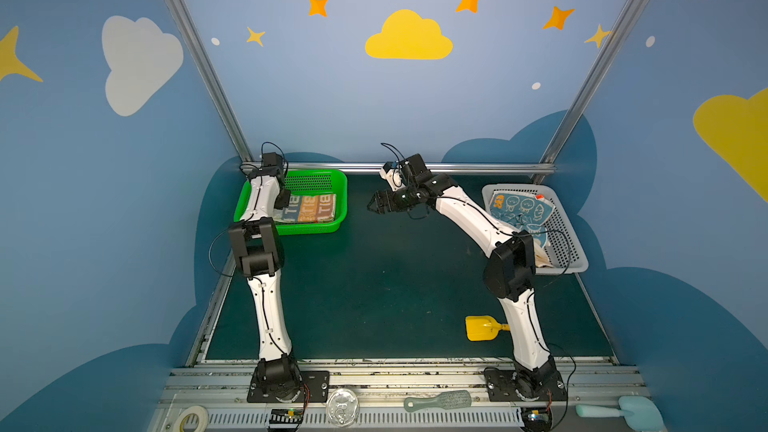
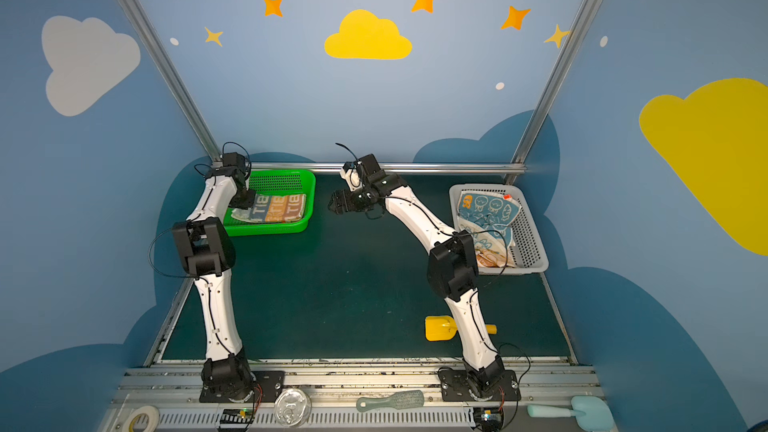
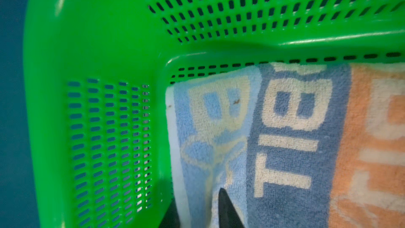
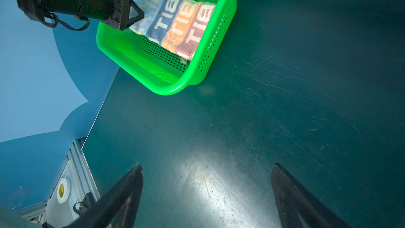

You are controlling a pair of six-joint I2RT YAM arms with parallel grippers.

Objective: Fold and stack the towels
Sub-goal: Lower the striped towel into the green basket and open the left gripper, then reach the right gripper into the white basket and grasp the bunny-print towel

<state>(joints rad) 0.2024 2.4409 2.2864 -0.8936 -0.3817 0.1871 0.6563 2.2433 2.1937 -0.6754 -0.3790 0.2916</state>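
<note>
Left gripper (image 3: 197, 196): standing part-open astride folded towel (image 3: 285, 128) edge, per wrist views | right gripper (image 4: 206, 165): gaping empty | both top views alone showing loose towels (image 1: 521, 207) in grey basket (image 1: 569, 243).

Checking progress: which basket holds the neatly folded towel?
The green basket: its striped lettered towel lies folded flat. The grey basket holds only rumpled, unfolded towels.

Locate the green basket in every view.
Top view: green basket at the table's far left.
Top view: same far-left spot.
Left wrist: its walls fill most of the frame.
Right wrist: across the table, left gripper reaching in.
Shared landmark: the lettered towel inside.
</note>
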